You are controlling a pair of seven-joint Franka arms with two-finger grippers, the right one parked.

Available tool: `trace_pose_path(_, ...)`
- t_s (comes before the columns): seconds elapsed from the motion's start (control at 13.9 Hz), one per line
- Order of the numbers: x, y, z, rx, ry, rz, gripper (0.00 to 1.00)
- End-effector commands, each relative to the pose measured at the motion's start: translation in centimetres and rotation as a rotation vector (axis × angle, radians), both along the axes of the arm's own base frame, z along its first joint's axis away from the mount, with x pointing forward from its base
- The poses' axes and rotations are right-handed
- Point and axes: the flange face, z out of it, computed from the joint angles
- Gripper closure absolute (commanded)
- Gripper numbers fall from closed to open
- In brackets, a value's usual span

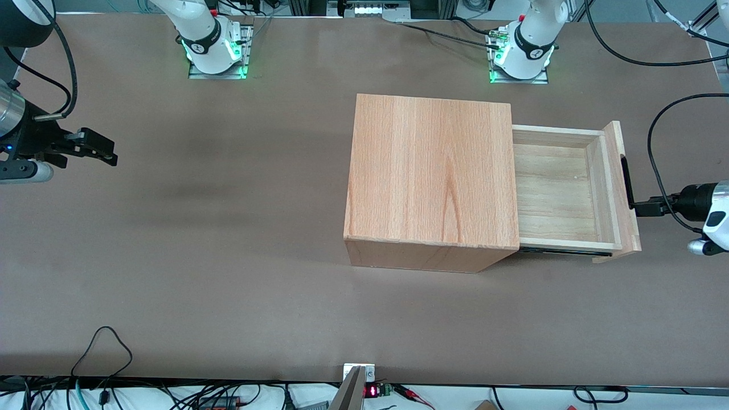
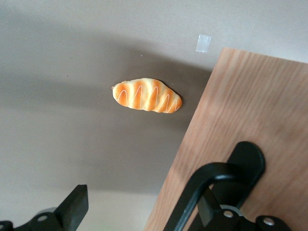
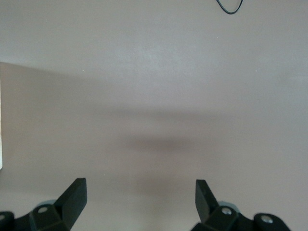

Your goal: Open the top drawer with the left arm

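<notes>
The top drawer (image 1: 619, 171) stands pulled well out of the wooden cabinet (image 1: 430, 171), its pale tray bare inside. A long black bar handle (image 1: 626, 182) runs along its front panel (image 2: 260, 106). The left arm (image 1: 709, 208) reaches in from the working arm's end of the table, and my gripper (image 1: 643, 208) is at the handle. In the left wrist view the gripper (image 2: 143, 199) is open: one finger (image 2: 214, 207) sits hooked under the handle (image 2: 211, 175), the other finger (image 2: 74, 204) hangs free over the table, off the panel's edge.
A small toy bread loaf (image 2: 147, 95) with white stripes lies on the brown table beside the drawer front, with a scrap of white tape (image 2: 203, 43) near it. The cabinet rests on the table (image 1: 228, 228) toward the working arm's end.
</notes>
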Motion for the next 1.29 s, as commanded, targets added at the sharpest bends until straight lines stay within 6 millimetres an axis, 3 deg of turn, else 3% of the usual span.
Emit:
trace_pose_path(0.0, 0.7, 0.4, 1.6, 0.013, -0.004, 0.005, 0.0)
trace_pose_path(0.14, 0.5, 0.3, 2.0, 0.007, 0.011, 0.001, 0.0)
trace_pose_path(0.43, 0.5, 0.4, 5.0, 0.011, 0.016, -0.011, 0.0)
trace_pose_path(0.72, 0.3, 0.1, 5.8, 0.003, 0.026, -0.019, 0.0)
trace_pose_path(0.86, -0.1, -0.2, 7.8, 0.012, 0.001, -0.022, 0.0)
trace_pose_path(1.08, -0.1, -0.9, 8.5, 0.012, -0.01, -0.033, 0.0)
trace_pose_path(1.22, 0.2, -1.3, 10.4, 0.042, -0.042, -0.049, 0.0)
